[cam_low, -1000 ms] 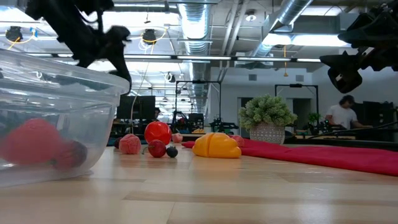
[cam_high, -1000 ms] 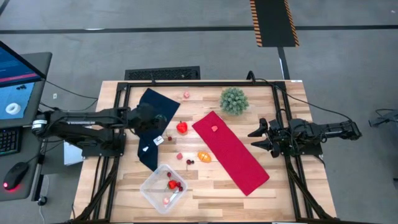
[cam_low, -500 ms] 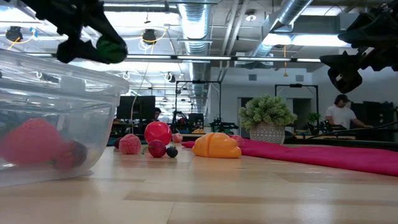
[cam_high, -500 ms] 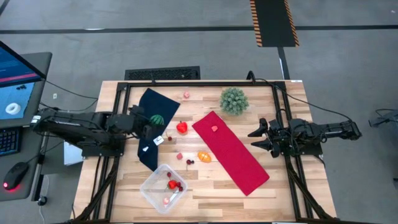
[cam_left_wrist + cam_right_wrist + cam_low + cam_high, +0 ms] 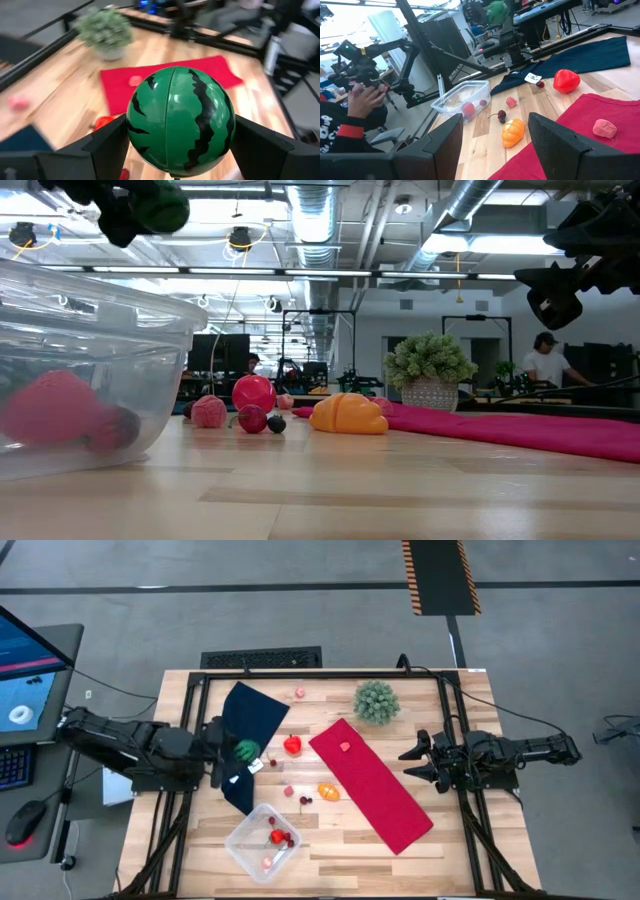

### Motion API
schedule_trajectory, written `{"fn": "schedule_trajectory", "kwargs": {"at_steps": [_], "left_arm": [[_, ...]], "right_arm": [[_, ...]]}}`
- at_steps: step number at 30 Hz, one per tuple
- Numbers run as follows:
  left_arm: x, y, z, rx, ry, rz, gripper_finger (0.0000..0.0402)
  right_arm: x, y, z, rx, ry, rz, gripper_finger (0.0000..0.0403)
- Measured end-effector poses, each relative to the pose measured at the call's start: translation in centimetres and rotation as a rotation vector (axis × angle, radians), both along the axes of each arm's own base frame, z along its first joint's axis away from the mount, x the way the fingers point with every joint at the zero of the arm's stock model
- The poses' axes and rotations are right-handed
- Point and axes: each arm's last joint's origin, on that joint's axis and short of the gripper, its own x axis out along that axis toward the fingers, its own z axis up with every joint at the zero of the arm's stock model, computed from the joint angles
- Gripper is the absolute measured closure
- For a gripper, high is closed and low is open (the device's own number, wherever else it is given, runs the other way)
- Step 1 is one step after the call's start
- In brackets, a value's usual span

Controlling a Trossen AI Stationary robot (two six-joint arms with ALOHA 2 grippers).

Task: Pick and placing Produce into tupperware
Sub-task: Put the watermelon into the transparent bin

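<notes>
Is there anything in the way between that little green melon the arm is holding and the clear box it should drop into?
Nothing visible. The left pincer holds the watermelon above the dark blue cloth; only flat cloth and table lie before the tupperware.

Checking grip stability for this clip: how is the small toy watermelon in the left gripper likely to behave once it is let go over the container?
The watermelon is a smooth, glossy ball, so it would probably roll if dropped on bare wood. The left gripper holds it by only two sides, so it may slip. The tupperware has walls that should likely stop it.
</notes>
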Motion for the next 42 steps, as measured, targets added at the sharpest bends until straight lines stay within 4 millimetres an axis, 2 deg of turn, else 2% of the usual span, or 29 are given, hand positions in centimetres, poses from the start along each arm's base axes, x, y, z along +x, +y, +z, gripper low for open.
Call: {"fn": "schedule_trajectory", "kwargs": {"at_steps": [23, 30, 42], "left_arm": [[-0.9, -3.6, 0.5, 0.428, -0.140, -0.553, 0.0111], [-0.4, -4.5, -0.1, 0.404, -0.108, -0.581, 0.0111], [2.6, -6.5, -2.5, 0.384, 0.053, -0.588, 0.0111]], "right_arm": [[0.0, 0.0, 0.0, 0.000, 0.000, 0.000, 0.0154], [0.0, 0.0, 0.0, 0.000, 0.000, 0.000, 0.0154], [0.0, 0.0, 0.0, 0.000, 0.000, 0.000, 0.0154]]}}
